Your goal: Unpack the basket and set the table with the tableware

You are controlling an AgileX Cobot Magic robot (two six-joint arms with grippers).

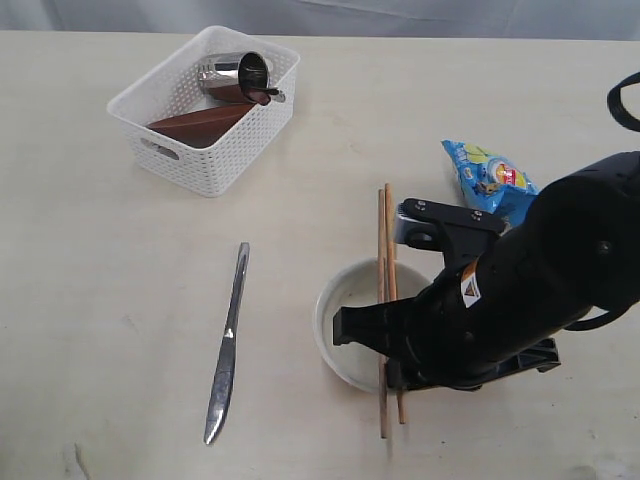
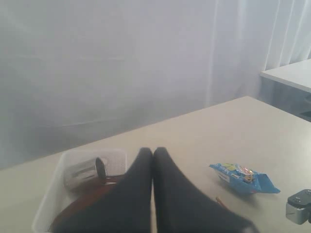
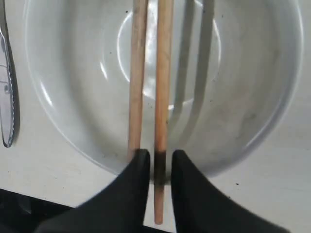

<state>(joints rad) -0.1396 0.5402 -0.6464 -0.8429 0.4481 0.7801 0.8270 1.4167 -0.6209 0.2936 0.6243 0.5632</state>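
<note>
Tableware spread over a large pale beige tabletop (image 1: 100,300), placed here by a cream round bowl (image 1: 345,300).

Seen only from its own wrist camera: the left gripper (image 2: 153,151), black fingers pressed flat together with nothing between them. Raised above the table, the basket below and ahead of it. Position relative to the bowl not shown.

Well up and left of the bowl: a white rectangular plastic basket with perforated woven-look walls (image 1: 215,165). Inside it, a steel cup (image 1: 235,72) tipped on its side, a dark red-brown wooden spoon (image 1: 250,95) just at the cup's mouth, and a brown round saucer (image 1: 195,125) lying tilted along the basket's length.

Left of the bowl and well apart from it: a steel knife (image 1: 227,345), flat on the table.

Across the bowl, resting on its rim and overhanging both sides: two wooden chopsticks (image 1: 385,230), side by side.

At the bowl's edge farthest from the basket: the right gripper (image 3: 158,155), black fingers (image 3: 138,170) narrowly parted on either side of one chopstick, the second chopstick just outside one finger. Pinching that stick or only flanking it: cannot tell.

Up and right of the bowl: a blue crinkly snack bag (image 1: 490,180), flat on the table, near the chopsticks' far ends but apart from them.
</note>
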